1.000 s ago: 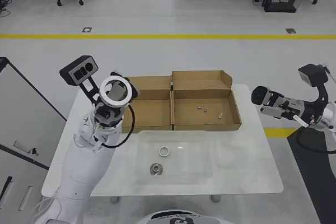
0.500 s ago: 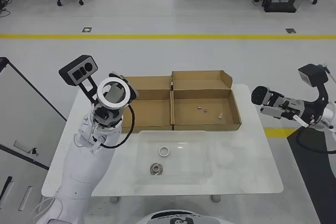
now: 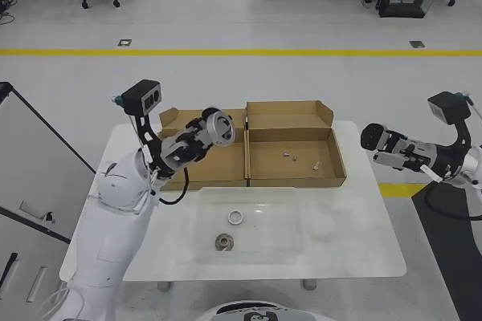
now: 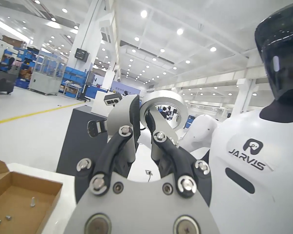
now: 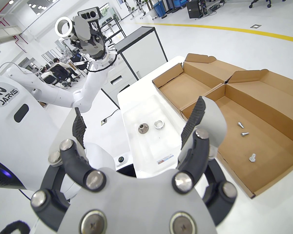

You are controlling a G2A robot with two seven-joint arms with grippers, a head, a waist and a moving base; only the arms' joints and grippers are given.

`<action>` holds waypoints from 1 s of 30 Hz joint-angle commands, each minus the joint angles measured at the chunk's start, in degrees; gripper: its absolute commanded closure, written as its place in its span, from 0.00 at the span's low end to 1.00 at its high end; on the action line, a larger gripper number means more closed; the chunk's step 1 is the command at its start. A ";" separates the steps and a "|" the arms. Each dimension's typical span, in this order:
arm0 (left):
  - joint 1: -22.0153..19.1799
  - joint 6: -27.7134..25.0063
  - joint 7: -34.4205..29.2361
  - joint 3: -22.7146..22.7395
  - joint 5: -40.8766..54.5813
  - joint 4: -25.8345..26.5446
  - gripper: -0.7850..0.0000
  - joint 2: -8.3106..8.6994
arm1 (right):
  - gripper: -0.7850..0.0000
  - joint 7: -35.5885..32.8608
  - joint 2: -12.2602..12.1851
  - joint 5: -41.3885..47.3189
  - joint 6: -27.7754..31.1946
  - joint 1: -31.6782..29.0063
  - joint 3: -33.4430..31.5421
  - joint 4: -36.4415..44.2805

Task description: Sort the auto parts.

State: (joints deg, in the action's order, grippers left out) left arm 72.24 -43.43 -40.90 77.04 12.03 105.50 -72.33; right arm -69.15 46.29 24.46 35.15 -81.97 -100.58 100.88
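My left gripper (image 3: 202,136) is shut on a large metal ring (image 3: 219,128), held high in the air over the empty left cardboard box (image 3: 217,160). The ring (image 4: 166,105) sits clamped by its wall between the fingers (image 4: 134,115); the right wrist view shows the ring (image 5: 63,28) raised too. A small silver ring (image 3: 235,217) and a grey flange (image 3: 222,241) lie in the clear tray (image 3: 277,241). The right box (image 3: 305,172) holds three bolts (image 3: 296,157). My right gripper (image 3: 375,138) hangs open and empty beyond the table's right edge.
Both boxes stand side by side at the table's back, flaps up. A white cabinet (image 3: 16,160) stands left of the table. In front of the boxes, right of the tray, lies bare white tabletop (image 3: 353,233).
My left arm has swung the large ring to the right and turned it on edge, from beside the left box's outer wall to above that box. The right arm kept still.
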 commanded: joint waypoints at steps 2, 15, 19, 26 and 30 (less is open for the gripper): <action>-1.89 1.87 0.92 -0.34 -4.04 -1.83 1.00 0.00 | 0.00 0.00 0.00 0.01 0.00 0.00 0.00 0.00; -8.48 8.37 -1.43 -3.67 -21.20 -11.04 1.00 0.44 | 0.00 0.00 0.00 0.01 0.00 0.00 0.00 0.00; -7.24 9.70 -2.80 -4.06 -23.92 -11.48 1.00 0.85 | 0.00 0.00 0.00 0.01 0.00 0.00 0.00 0.00; -7.95 11.97 -7.14 -5.36 -34.46 -11.87 1.00 1.65 | 0.00 0.00 0.00 0.01 0.00 0.00 0.00 0.00; -11.97 12.40 -8.95 -7.94 -40.71 -14.57 1.00 1.65 | 0.00 0.00 0.00 0.01 0.00 0.00 0.00 0.00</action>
State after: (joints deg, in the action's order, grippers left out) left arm 61.25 -31.06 -49.60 69.78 -27.23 91.71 -70.64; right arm -69.15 46.29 24.46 35.15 -81.97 -100.58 100.88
